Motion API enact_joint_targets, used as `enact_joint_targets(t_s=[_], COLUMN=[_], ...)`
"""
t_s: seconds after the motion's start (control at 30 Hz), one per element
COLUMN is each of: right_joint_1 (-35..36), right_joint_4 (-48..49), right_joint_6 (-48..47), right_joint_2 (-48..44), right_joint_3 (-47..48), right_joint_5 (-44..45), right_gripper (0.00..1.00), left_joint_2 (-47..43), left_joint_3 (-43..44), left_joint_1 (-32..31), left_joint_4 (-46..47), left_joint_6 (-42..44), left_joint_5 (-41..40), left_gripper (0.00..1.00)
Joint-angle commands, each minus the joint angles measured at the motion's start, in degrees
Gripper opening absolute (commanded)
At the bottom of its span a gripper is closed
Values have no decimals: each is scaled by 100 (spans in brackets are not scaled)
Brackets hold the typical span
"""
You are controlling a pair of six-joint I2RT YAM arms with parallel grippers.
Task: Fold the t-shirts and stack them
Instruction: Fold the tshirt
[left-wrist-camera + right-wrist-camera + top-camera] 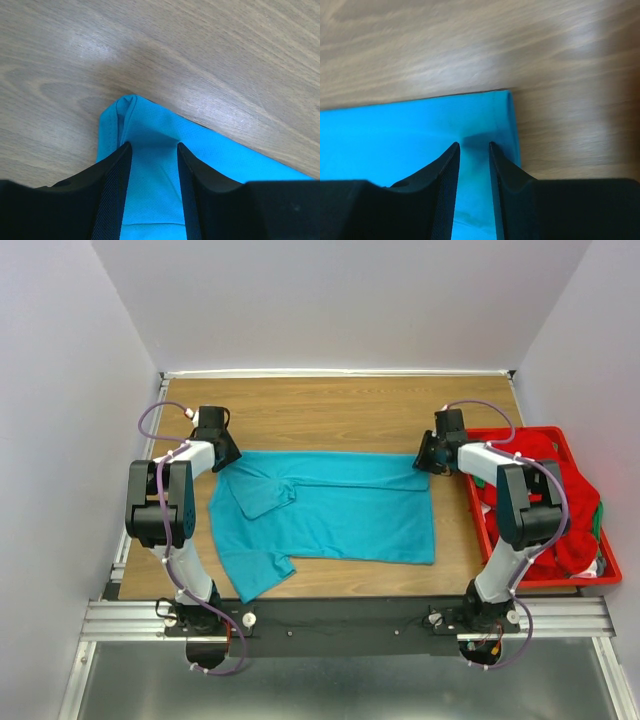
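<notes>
A teal t-shirt [330,510] lies flat on the wooden table, with one sleeve folded in over its left part. My left gripper [222,452] is at the shirt's far left corner. In the left wrist view the gripper [152,146] is only partly open, its jaws straddling the teal cloth [150,125] at that corner. My right gripper [428,462] is at the far right corner. In the right wrist view the gripper [474,145] has its jaws narrowly parted over the shirt's hem [490,115]. Red t-shirts [545,455] and some green cloth [598,515] are heaped in the crate.
A rigid red plastic crate [480,525] stands at the table's right edge, close to the right arm. Bare wooden table [330,415] lies beyond the shirt up to the back wall. White walls close in the left, back and right sides.
</notes>
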Motion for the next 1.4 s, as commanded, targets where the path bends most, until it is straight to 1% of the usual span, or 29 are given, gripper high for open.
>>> enact_joint_targets(t_s=[0.0, 0.1, 0.13, 0.17, 0.3, 0.33, 0.4, 0.43, 0.5, 0.53, 0.6, 0.63, 0.7, 0.73, 0.83, 0.87, 0.9, 0.93, 0.97, 1.0, 1.03, 1.07, 1.1, 1.13, 1.2, 1.23, 1.3, 1.33, 1.37], right_joint_1=[-299, -379, -405, -431, -449, -449, -449, -449, -440, -449, -449, -458, -458, -458, -458, -458, -449, -449, -440, -440, -449, -449, -449, -432, -414, -388, -326, -291, -265], right_joint_4=[-125, -134, -134, -126, -143, -143, -143, -152, -178, -204, -248, -266, -266, -283, -336, -345, -363, -389, -415, -424, -450, -468, -503, -556, -591, -652, -696, -775, -811], right_joint_6=[36, -52, -78, -139, -333, -360, -474, -518, -623, -658, -746, -773, -852, -878, -940, -949, -949, -940, -931, -888, -844, -782, -730, -685, -554, -518, -483, -483, -483], right_joint_2=[371, 644, 714, 915, 1443, 1557, 1881, 1988, 2321, 2454, 2656, 2831, 2947, 2965, 2746, 2475, 2325, 2123, 1930, 1510, 1306, 1112, 893, 499, 84, -336, -699, -1066, -1235], right_joint_3=[127, 372, 452, 548, 1181, 1495, 1813, 2163, 2516, 2831, 3158, 3412, 3633, 3730, 3906, 3889, 3750, 3644, 3486, 3328, 2952, 2757, 2581, 2136, 1677, 1265, 841, 665, 472], right_joint_5=[310, 407, 416, 416, 477, 486, 486, 486, 504, 486, 495, 504, 513, 460, 320, 284, 240, 231, 214, 196, 144, 135, -31, -137, -234, -269, -296, -253, -235], right_gripper=[37, 37, 38, 38, 38, 38, 38, 38, 38, 39, 39, 41, 41, 42, 49, 54, 57, 61, 64, 67, 71, 73, 75, 76, 79, 79, 80, 80, 80], left_joint_2=[111, 226, 261, 339, 700, 796, 1069, 1174, 1499, 1718, 1939, 2131, 2247, 2239, 1958, 1670, 1484, 1039, 782, 518, -41, -325, -598, -1131, -1644, -2116, -2514, -2699, -2962], left_joint_3=[63, 212, 247, 352, 774, 870, 1292, 1624, 1986, 2344, 2680, 3013, 3278, 3367, 3491, 3456, 3412, 3168, 2991, 2789, 2309, 2034, 1762, 1185, 646, 95, -375, -594, -918], left_joint_1=[5, 5, 171, 190, 225, 225, 225, 225, 225, 225, 225, 225, 225, 225, 225, 225, 225, 225, 225, 216, 225, 216, 216, 199, 146, 120, 85, 67, 67], left_joint_4=[-329, -417, -408, -417, -435, -443, -531, -653, -794, -925, -1041, -1172, -1234, -1217, -1173, -1173, -1173, -1155, -1147, -1138, -1112, -1094, -1076, -1041, -1085, -1102, -1155, -1216, -1286], left_joint_6=[85, 103, 85, 85, 59, 59, 59, 59, 59, 59, 68, 76, 103, 112, 129, 129, 147, 173, 173, 182, 191, 165, 156, 147, 164, 164, 173, 156, 182], left_joint_5=[-216, -172, -155, -137, 214, 310, 329, 303, 233, 224, 232, 232, 250, 232, 154, 127, 22, -48, -127, -250, -286, -321, -330, -261, -242, -234, -233, -225, -216], left_gripper=[50, 50, 49, 49, 49, 49, 49, 49, 49, 49, 49, 49, 52, 57, 65, 65, 66, 68, 68, 69, 75, 75, 75, 76, 76, 76, 78, 78, 78])
